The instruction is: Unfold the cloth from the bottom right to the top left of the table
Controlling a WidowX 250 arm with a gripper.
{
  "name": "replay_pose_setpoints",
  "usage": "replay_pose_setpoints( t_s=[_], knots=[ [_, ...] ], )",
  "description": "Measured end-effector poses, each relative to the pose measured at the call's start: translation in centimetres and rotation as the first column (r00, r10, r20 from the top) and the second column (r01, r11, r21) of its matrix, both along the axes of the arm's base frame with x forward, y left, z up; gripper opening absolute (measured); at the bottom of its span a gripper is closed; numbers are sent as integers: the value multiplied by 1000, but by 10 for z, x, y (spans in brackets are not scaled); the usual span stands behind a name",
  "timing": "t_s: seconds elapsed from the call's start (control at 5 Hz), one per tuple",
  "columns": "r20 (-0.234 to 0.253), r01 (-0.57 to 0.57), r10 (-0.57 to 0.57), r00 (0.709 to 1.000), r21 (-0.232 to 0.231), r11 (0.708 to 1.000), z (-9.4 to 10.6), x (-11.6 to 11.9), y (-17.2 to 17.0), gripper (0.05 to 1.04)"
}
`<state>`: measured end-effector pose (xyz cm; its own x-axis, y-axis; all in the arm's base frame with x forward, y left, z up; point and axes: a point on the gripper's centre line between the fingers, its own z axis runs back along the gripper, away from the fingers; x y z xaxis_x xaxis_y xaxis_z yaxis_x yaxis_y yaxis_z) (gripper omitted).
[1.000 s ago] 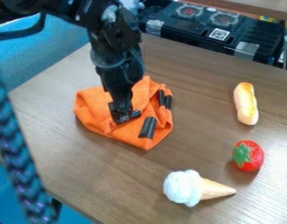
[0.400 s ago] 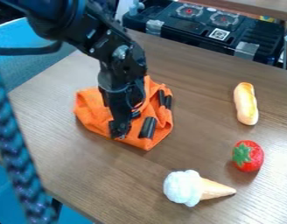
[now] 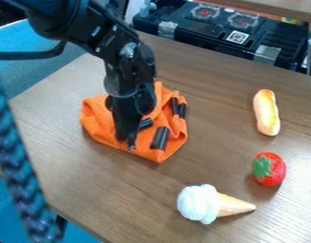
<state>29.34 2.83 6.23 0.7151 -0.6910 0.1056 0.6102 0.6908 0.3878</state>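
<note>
Cloth (image 3: 100, 119) remains bunched though my gripper (image 3: 125, 143) has shifted to its near edge, whether clamped I cannot tell, so unfolding awaits

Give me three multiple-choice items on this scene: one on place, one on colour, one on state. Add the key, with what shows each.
1. Where is the gripper relative to the cloth?
A. Right of it in the picture
B. Over it
C. Beyond its far edge

2. What colour is the ice cream scoop?
A. Brown
B. Green
C. White

3. How does the cloth lie?
A. Bunched in folds
B. Spread out flat
C. Hanging off the table

Key:
1: B, the gripper hangs down in front of the orange fabric, which shows on both sides of it.
2: C, the rounded top on the tan cone is white.
3: A, creases and overlapping layers show in a compact heap.
</note>
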Motion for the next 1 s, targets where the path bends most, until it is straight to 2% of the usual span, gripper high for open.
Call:
replay_pose_setpoints(
  t_s=[0.2,0.4,0.6,1.0],
  knots=[
    [14,-1,2,1000,-34,999,11,6,6,163],
    [35,-55,58,998,-95,994,32,23,20,65],
    [14,-133,137,991,-145,980,41,49,39,52],
    [-42,-251,248,968,-144,957,32,89,69,51]
  ],
)
